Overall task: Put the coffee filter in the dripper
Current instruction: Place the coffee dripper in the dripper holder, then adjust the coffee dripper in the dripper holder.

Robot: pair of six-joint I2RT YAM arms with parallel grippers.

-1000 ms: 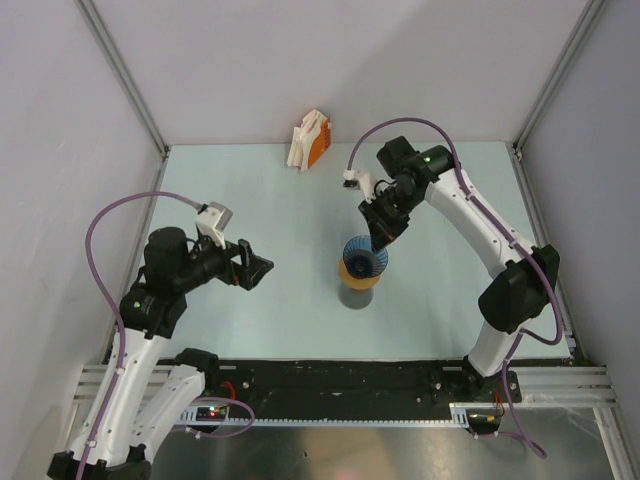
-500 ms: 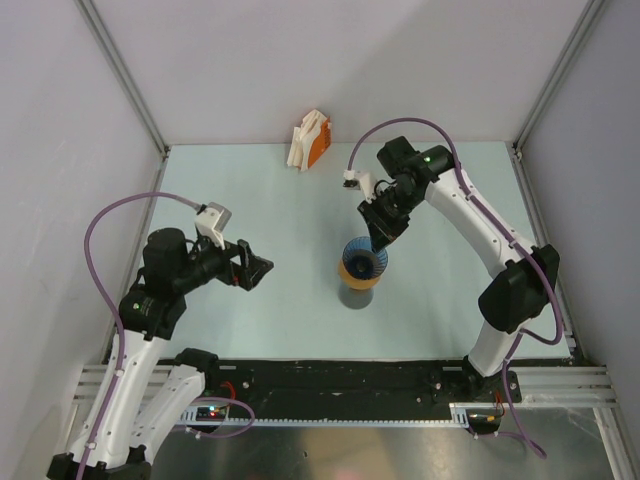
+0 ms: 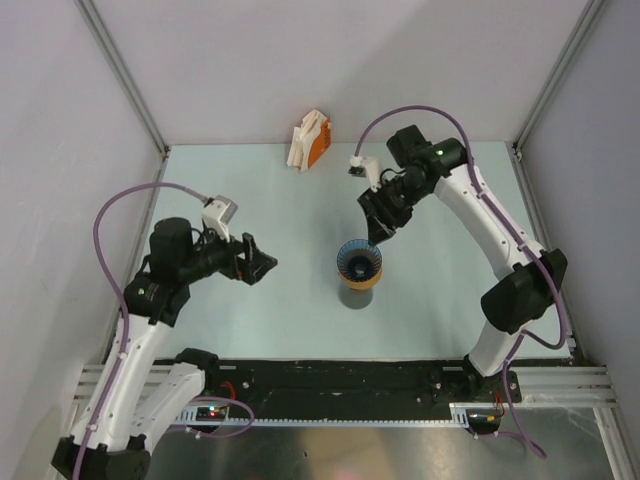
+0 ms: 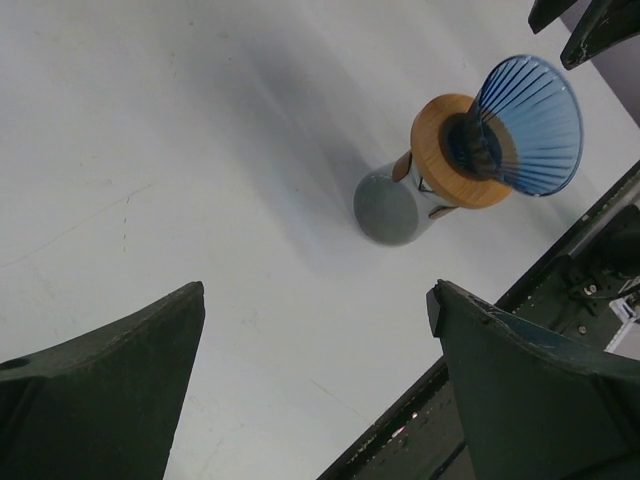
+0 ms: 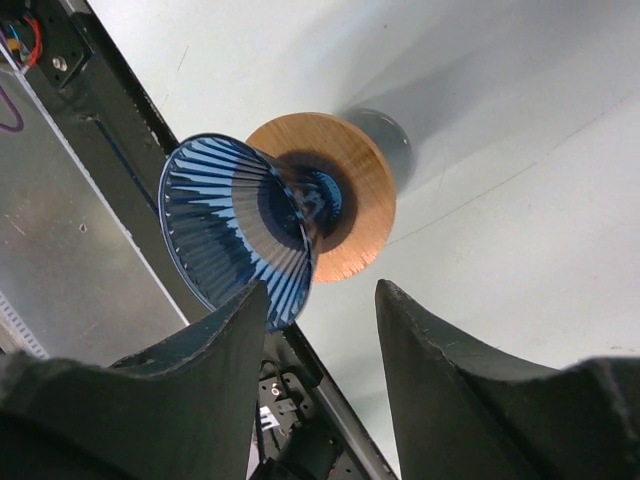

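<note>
Status check on the task of placing the filter in the dripper. The small blue ribbed cone-shaped filter (image 3: pixel 360 260) is seen just right of centre in the top view. It is seated mouth-up in the dripper's flat round wooden ring (image 5: pixel 352 165), which rests on a dark grey cylindrical cup (image 4: pixel 388 208) standing on the pale blue-green table (image 3: pixel 250 190). In the right wrist view the ribs of the cone are visible down to the throat, and no paper is seen inside. Filter placement is judged done.

The right gripper (image 3: pixel 380 233) is positioned just beyond the filter's mouth, to its upper right in the top view. Its jaws stand partly apart and nothing is seen between them. The filter's rim lies just beside 1 finger in the wrist view; contact cannot be confirmed. The left gripper (image 3: pixel 260 265) is positioned left of centre, well apart from the dripper, with jaws spread wide and nothing held.

A white-and-orange packet (image 3: pixel 310 141) is propped at the far edge of the table, at upper centre of the top view, well apart from both grippers. It is judged to play no part in the task.

Remaining, as judged: at most some adjusting of the filter in the dripper. The filter is already shown set in it.
</note>
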